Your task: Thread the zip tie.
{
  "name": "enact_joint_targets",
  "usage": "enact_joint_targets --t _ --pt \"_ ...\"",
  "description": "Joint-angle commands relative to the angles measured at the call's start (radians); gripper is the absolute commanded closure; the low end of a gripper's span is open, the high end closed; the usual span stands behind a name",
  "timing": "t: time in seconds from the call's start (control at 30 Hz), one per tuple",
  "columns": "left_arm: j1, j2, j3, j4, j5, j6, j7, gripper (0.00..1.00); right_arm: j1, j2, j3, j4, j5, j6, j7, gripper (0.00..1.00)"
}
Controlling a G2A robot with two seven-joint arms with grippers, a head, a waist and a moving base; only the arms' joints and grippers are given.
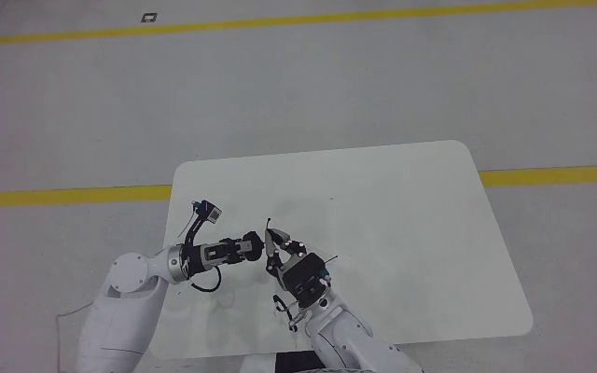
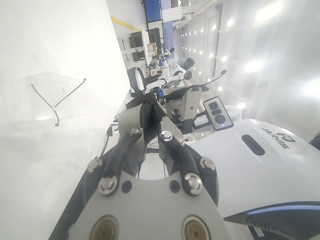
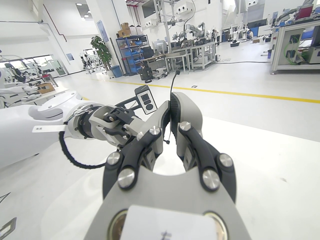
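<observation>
Striping grey floor [image 1: 280,93], yellow lines [image 1: 280,21], white table [image 1: 420,233], zip tie [image 3: 172,86] above

Apparently black zip tie [image 3: 172,84]; white table [image 1: 392,205]; grey-black right end effector [image 3: 171,106].

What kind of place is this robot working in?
Probably a robotics lab or factory hall: behind the table, the right wrist view shows other white robots, blue storage shelves and a yellow line on the pale floor.

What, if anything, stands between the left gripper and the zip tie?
Nothing visible. The right gripper is shut on the zip tie, whose head sticks up free; the left gripper sits shut beside it.
</observation>
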Motion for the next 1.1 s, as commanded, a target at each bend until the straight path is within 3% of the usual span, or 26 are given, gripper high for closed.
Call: enact_joint_targets --t 0.0,0.87,1.07 --pt "0.0 0.0 0.0 0.0 0.0 0.0 0.0 1.0 0.0 0.0 0.0 0.0 -0.001 0.0 0.001 1.0" --pt "0.0 0.0 0.0 0.0 0.0 0.0 0.0 1.0 0.011 0.0 -0.011 0.001 0.092 -0.031 -0.006 1.0" --pt "0.0 0.0 0.0 0.0 0.0 0.0 0.0 1.0 0.015 -0.001 -0.021 -0.003 0.082 -0.004 0.011 1.0"
